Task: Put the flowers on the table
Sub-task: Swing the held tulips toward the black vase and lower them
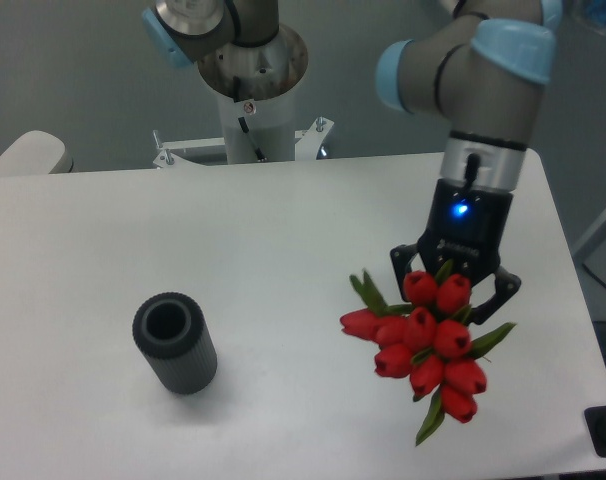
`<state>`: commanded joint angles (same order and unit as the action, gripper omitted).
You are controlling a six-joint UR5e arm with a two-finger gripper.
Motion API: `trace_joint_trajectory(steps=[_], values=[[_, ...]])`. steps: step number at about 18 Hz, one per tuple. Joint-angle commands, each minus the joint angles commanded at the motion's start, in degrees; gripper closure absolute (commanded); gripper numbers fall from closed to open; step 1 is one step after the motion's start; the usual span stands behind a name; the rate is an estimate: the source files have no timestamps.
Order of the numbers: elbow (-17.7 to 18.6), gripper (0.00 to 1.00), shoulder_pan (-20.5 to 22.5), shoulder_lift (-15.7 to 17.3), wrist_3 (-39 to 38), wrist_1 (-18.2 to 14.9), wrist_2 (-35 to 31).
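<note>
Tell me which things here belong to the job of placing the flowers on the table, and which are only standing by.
Belong to the job:
flowers, held in the gripper
table

Only standing by:
vase, dark and ribbed, upright on the table at the left, empty as far as its mouth shows

Red flowers (428, 345) with green leaves, white table (263, 260), dark grey ribbed vase (175, 343).

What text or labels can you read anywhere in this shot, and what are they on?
Nothing reads clearly.
Gripper body: pale lettering below the blue light, too blurred to read.
Robot base column: small red-and-white sticker, too small to read.
Flowers, vase, table: no text.
</note>
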<state>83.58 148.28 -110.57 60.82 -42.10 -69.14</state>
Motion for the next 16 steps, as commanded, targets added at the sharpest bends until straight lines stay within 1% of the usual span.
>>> trace_joint_trajectory(steps=[2,3,6,9,11,13,15,16], values=[[0.17,0.67,-2.11,-0.26,0.18,0.0,-5.37],[0.52,0.67,-2.47,-0.26,0.18,0.0,-7.13],[1.4,0.68,-2.91,-0.18,0.18,-0.09,-9.6],[3.42,0.68,-3.17,0.09,1.4,0.0,-13.2],[4.92,0.68,-3.96,0.17,3.68,0.0,-16.98],[7.28,0.68,-5.1,0.7,4.57,0.0,-21.19],[8.96,0.68,-5.46,0.97,5.45,-0.26,-25.15],[9.49,0.68,-6.42,0.79,5.37,-0.44,-26.99]])
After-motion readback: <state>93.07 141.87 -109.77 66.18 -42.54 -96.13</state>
